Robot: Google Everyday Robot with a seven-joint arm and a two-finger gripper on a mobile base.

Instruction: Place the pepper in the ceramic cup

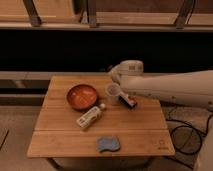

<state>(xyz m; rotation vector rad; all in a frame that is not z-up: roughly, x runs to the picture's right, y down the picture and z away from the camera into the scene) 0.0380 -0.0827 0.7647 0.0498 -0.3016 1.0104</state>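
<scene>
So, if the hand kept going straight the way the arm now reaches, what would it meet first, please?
Most likely the ceramic cup. The shut hand sits right beside it, with the arm coming in from the right, so the cup is next in line. The orange-brown bowl lies beyond. Depth is hard to judge here.

Robot arm [175,87]: one long, thick, off-white segment with smooth rounded casing. Wrist joint [127,70]: bulbous, cylindrical, same pale finish, with a darker band. Claw [131,101]: small, dark, at the arm's end, above the surface.
</scene>
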